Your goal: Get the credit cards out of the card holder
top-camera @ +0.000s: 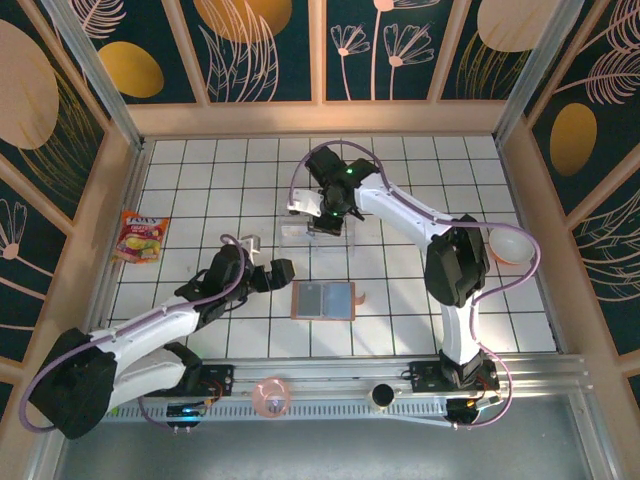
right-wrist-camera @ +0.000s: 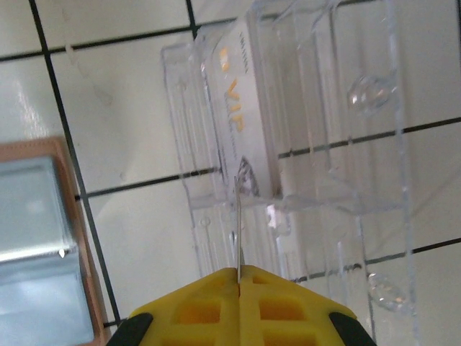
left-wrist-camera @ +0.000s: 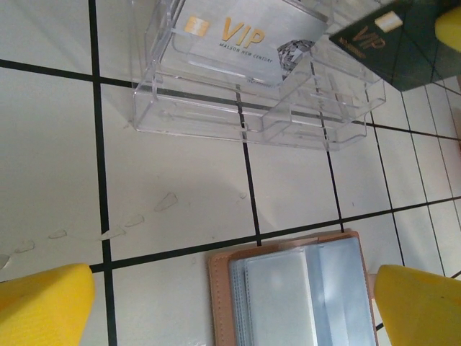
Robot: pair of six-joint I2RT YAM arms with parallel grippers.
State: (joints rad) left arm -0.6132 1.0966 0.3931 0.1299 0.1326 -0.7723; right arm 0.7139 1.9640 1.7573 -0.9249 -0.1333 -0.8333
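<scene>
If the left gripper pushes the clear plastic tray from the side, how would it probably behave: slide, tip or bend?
The clear tray looks thin-walled and hollow, so it is probably light and would slide easily on the glossy tiled surface. Its low, wide shape suggests it would not tip. The silver card lying inside may shift with it.

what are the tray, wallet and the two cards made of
Tray: clear hard plastic, glossy; the floor lines show through it. Card holder: tan leather or imitation, matte, with stitching by the grey-blue inner panel. Silver card: probably plastic, satin metallic face, gold VIP print. Black card: likely the same, dark with gold print.
</scene>
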